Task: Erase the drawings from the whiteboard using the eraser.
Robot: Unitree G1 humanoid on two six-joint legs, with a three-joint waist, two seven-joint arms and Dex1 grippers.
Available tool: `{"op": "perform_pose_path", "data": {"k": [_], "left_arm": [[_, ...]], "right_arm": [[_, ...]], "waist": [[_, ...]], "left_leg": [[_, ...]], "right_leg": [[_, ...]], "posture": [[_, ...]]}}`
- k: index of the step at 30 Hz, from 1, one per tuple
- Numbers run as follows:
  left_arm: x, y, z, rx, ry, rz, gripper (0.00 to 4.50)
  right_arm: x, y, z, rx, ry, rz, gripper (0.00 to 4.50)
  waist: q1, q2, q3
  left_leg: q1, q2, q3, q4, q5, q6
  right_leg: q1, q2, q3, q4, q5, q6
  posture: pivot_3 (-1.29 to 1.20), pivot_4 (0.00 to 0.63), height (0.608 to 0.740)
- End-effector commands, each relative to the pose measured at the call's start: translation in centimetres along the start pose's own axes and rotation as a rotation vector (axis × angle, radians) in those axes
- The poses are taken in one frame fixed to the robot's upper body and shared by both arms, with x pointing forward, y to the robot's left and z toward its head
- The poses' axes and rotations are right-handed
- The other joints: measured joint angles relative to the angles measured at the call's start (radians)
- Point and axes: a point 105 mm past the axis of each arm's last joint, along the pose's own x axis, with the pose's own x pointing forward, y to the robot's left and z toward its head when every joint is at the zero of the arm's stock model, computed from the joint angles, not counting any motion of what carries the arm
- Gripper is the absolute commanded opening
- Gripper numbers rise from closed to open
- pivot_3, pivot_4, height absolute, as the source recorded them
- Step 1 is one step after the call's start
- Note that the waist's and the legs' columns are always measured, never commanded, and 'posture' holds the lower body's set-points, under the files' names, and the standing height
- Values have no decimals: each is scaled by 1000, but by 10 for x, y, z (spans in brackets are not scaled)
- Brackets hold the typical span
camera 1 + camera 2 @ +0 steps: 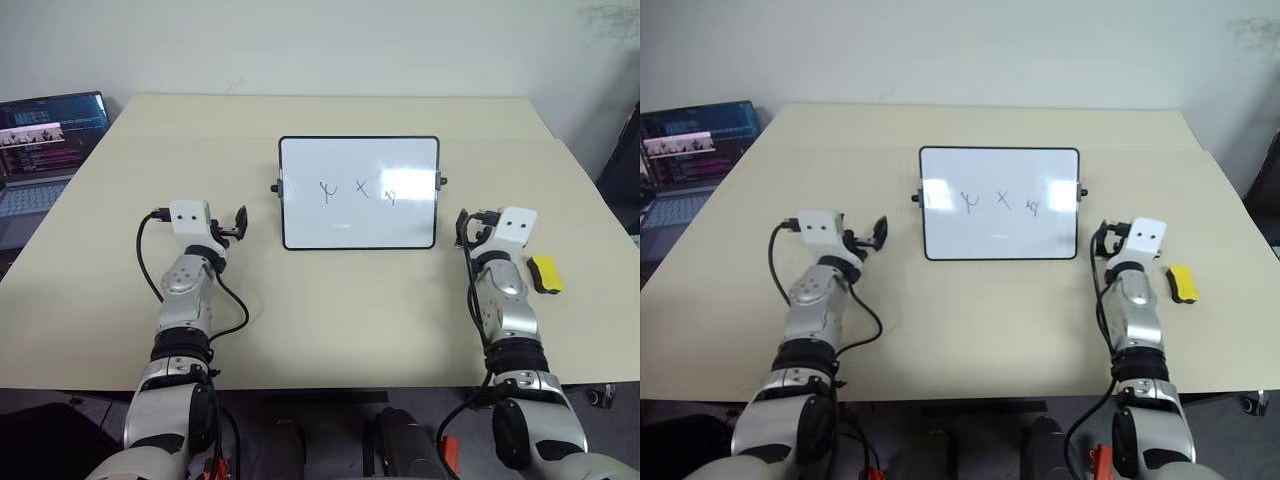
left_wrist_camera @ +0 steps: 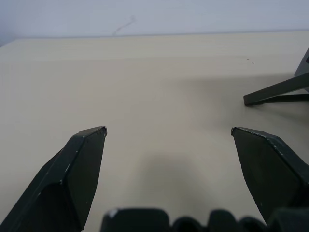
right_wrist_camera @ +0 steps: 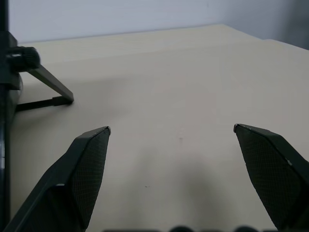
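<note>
At the centre of the beige table [image 1: 330,320], you will find the whiteboard [image 1: 359,230] propped on its rear stand, its face tilted back toward the robot. That tilt presents the drawings [image 1: 360,189] to the head camera and gives a gripper a sloped surface to press against. The three marks sit in a row across the middle of the board: a psi-like squiggle, an X and a small loop. All three are intact, so no erasing has been done.

Note the position of the eraser [image 1: 546,273]. It lies flat on the table just beside the right forearm, on its outer side, behind the fingertips and well apart from the board. Judge it as a right-arm pickup, since that arm is far closer to it.

Check both hands before proceeding. The left gripper [image 1: 238,223] hovers off the board's left edge with its fingers spread wide and nothing between them; its wrist view shows bare table and one leg of the stand. The right gripper [image 1: 465,228] hovers off the right edge, likewise spread to full width and empty.

Expect the right arm to draw back and turn outward before it can close on the eraser, because the fingers now point past it toward the wall.
</note>
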Motion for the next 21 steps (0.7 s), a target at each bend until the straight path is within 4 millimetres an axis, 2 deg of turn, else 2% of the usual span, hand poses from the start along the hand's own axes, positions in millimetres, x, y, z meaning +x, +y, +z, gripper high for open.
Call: {"op": "perform_pose_path", "data": {"k": [1, 5, 11, 14, 17, 21], "left_arm": [[0, -1, 17, 2, -63, 3, 4500], [-2, 5, 17, 0, -60, 31, 4500], [1, 8, 29, 5, -90, 6, 4500], [0, 6, 26, -18, -86, 3, 4500], [-5, 4, 25, -49, -109, 7, 4500], [-10, 3, 39, -59, -148, -8, 4500]], "right_arm": [[0, 2, 15, -8, -67, -9, 4486], [0, 2, 17, -18, -85, -25, 4486], [1, -5, 23, -28, -96, -25, 4486], [1, -12, 24, -38, -94, -21, 4486], [1, -13, 17, -69, -55, -3, 4486], [-2, -15, 32, -61, -79, 22, 4486]], "waist": [[1, 0, 0], [1, 0, 0], [0, 0, 0], [1, 0, 0], [1, 0, 0], [0, 0, 0]], "left_leg": [[0, 0, 0, 0, 0, 0], [0, 0, 0, 0, 0, 0], [0, 0, 0, 0, 0, 0], [0, 0, 0, 0, 0, 0], [0, 0, 0, 0, 0, 0], [0, 0, 0, 0, 0, 0]], "right_leg": [[0, 0, 0, 0, 0, 0], [0, 0, 0, 1, 0, 0], [0, 0, 0, 1, 0, 0], [0, 0, 0, 1, 0, 0], [0, 0, 0, 1, 0, 0], [-1, 0, 0, 1, -1, -1]], "posture": [[0, 150, 740], [0, 150, 740], [0, 150, 740], [0, 150, 740], [0, 150, 740], [0, 150, 740]]}}
